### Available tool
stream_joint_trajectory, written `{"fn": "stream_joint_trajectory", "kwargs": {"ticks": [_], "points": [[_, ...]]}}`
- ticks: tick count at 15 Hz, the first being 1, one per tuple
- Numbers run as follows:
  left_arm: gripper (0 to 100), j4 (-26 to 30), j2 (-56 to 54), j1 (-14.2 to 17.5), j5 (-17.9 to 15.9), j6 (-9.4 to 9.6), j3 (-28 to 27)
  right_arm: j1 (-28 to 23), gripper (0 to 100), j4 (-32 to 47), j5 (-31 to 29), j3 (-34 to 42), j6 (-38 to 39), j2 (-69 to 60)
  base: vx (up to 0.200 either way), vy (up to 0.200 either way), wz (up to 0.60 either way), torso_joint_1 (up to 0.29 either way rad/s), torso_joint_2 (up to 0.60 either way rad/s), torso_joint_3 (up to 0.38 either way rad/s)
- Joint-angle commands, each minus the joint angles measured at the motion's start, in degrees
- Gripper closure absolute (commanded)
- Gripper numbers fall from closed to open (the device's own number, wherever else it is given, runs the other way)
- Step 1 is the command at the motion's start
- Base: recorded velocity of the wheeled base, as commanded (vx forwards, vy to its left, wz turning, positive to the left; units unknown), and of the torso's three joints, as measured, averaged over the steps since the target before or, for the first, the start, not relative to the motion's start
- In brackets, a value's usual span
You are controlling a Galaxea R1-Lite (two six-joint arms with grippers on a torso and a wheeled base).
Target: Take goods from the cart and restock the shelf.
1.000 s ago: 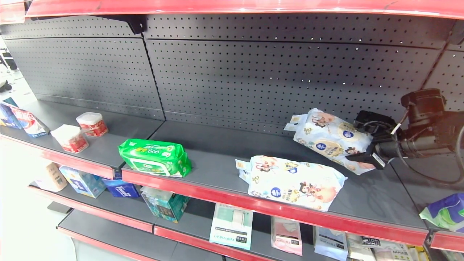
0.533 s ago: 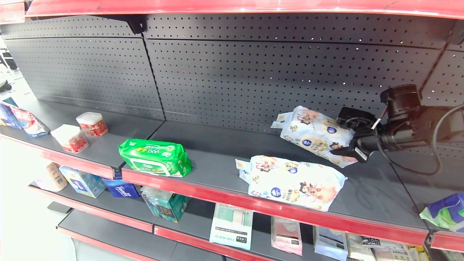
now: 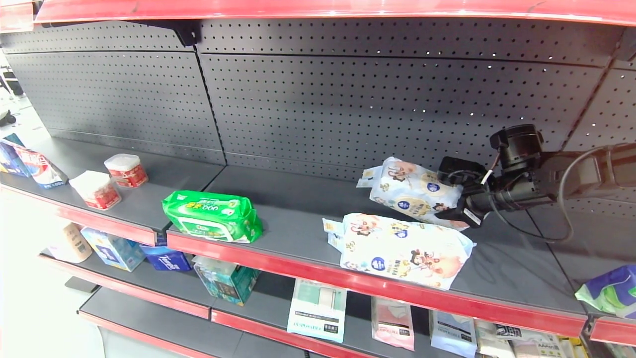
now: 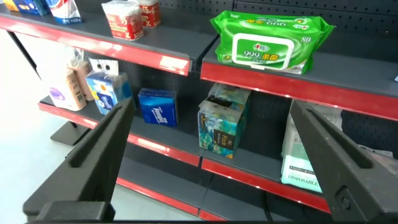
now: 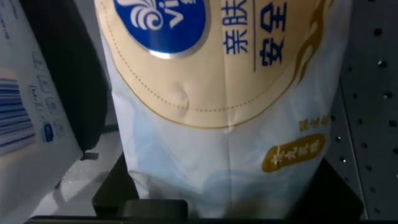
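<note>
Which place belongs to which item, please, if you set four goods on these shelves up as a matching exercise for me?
Items:
1 green wipes pack
2 teal box
3 red-and-white tubs
4 tilted cartoon-print pack

Places:
A held in the right gripper
B on the lower shelf
C front edge of the main shelf, above the teal box
D left of the green wipes pack

Pairs: 1-C, 2-B, 3-D, 4-A.
</note>
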Motion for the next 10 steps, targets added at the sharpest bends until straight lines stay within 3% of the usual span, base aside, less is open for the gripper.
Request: {"fn": "stream_joint_trajectory", "kwargs": {"ticks": [1,2,3,10], "points": [[0,0.00,-0.02,-0.01,0.00,0.00,0.01,0.22,100,-0.01,0.04,0.00,-0.15,0.64,0.000,0.000,0.00,0.000,0.00,0.000],[0,0.00,-0.02,-0.01,0.00,0.00,0.01,0.22,100,-0.10,0.04,0.00,-0.42,1.00,0.000,0.000,0.00,0.000,0.00,0.000],[0,0.00,-0.02,-0.01,0.00,0.00,0.01,0.22,0,-0.45,-0.23,-0.09,-0.15,1.52,0.000,0.000,0.00,0.000,0.00,0.000],[0,0.00,-0.02,-0.01,0.00,0.00,0.01,0.57,0,-0.71,-0.84,-0.62,0.28,2.05,0.000,0.000,0.00,0.000,0.00,0.000]]}}
